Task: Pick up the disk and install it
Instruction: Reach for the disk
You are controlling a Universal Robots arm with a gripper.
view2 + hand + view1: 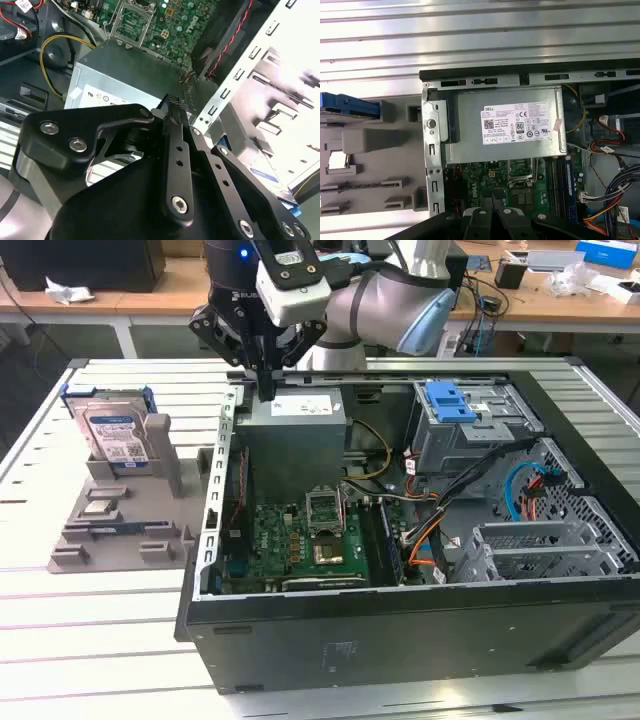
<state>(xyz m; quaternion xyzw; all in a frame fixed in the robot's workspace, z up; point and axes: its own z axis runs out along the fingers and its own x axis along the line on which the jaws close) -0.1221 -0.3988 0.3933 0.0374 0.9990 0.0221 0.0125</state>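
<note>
Gripper [266, 392]: black, two-fingered, on a grey-and-blue arm. Fingers drawn together with nothing between them; the closed tips show in both wrist views [172, 103] [495, 199]. It hangs tips-down over the corner of the power supply [298, 418] that lies nearest the case wall on the exterior view's left. Whether the tips touch the box cannot be told.

Disk [113, 434]: silver hard drive with a white-and-blue label and blue side rails. It stands upright on edge in a slot of the grey holder fixture [110, 532], outside the case on the exterior view's left, well apart from the gripper. In the first wrist view it appears edge-on as a blue rail [350, 106] above the fixture.

Power supply: grey metal box with a white sticker [519, 123], seated in a corner of the case.

Computer case [400, 632]: black tower, laid on its side, open face up.

Motherboard [300, 540]: green, on the case floor beside the power supply.

Drive cage [470, 435]: grey metal, at the far side of the case, with a blue plastic latch [450, 400] on top.

Cables [425, 538]: orange, black and blue, running between cage and motherboard.

Table [100, 640]: white slatted top bearing case and fixture.
</note>
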